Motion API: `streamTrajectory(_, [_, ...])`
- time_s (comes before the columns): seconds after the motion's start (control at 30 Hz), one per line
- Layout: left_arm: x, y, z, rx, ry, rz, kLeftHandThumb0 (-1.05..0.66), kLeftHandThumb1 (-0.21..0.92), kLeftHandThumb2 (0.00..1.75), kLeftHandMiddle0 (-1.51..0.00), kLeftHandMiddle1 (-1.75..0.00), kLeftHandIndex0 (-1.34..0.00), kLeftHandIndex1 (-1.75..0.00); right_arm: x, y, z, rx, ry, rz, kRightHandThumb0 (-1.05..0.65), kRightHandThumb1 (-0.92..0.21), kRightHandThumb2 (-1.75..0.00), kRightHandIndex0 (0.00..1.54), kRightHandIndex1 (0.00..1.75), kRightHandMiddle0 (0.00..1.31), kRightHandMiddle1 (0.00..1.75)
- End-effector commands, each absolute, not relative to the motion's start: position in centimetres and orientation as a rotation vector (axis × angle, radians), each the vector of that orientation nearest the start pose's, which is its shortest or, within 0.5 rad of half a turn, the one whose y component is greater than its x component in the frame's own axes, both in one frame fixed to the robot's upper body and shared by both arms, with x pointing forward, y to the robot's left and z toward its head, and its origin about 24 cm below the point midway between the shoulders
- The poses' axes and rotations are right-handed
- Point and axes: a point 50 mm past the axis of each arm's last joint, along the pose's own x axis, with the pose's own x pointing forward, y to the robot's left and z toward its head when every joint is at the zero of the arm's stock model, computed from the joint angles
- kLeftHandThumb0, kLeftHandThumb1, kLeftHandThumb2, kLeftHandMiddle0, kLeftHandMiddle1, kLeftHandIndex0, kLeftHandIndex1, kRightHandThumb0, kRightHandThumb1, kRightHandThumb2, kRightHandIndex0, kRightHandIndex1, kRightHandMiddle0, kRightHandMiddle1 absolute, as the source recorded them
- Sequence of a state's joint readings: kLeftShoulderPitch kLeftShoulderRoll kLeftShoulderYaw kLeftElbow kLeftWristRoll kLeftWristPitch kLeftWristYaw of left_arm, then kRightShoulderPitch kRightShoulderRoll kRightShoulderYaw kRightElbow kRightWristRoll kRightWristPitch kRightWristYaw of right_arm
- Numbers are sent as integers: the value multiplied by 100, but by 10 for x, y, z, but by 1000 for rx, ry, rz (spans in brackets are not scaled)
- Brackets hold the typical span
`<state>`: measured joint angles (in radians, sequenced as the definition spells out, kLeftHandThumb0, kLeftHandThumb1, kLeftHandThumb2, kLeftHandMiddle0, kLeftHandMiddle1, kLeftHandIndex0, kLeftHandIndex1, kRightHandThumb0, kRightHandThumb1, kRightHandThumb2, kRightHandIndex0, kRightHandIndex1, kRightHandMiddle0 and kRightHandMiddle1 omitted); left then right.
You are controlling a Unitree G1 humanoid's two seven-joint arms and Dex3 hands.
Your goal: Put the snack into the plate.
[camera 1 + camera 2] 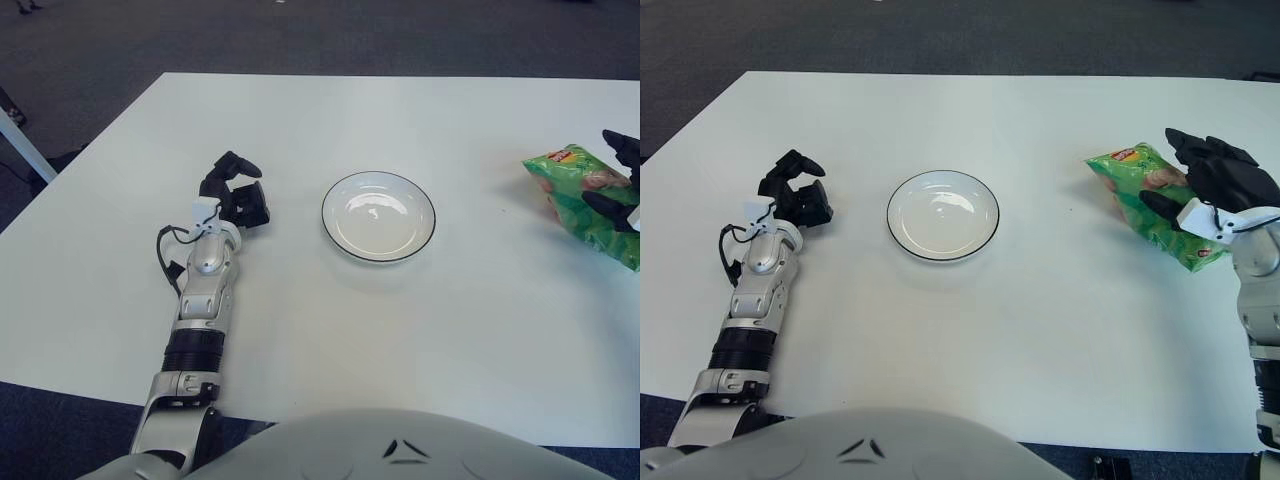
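Right robot hand reaches around the green snack bag.

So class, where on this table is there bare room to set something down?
Bare table runs between the plate and snack bag, along the far edge, and across the near side. It is crowded only by the left hand and where the right hand meets the bag.

The snack bag is bright green with a red and yellow logo near its top. The plate is white with a thin dark rim. Both hands, left and right, are black on silver forearms. The tabletop is plain white, and the floor is dark blue-grey.
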<state>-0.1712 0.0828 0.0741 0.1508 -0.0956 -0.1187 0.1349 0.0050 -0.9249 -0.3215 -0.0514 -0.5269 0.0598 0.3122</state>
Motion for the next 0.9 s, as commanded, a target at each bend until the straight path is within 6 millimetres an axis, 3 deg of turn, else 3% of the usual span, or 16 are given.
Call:
streamTrajectory(0.0, [259, 172, 19, -72, 45, 216, -51, 25, 140, -138, -175, -67, -175, 240, -345, 182, -1425, 204, -106, -105, -92, -88, 0, 0, 0, 0])
streamTrajectory(0.53, [257, 172, 19, -65, 43, 236, -52, 23, 143, -139, -175, -69, -175, 242, -351, 173, -1388, 353, -39, -105, -92, -86, 0, 0, 0, 0])
streamTrajectory(0.87, [257, 172, 19, -62, 39, 239, -52, 23, 143, -140, -175, -69, -175, 250, -353, 154, -1364, 387, 14, -105, -92, -87, 0, 0, 0, 0])
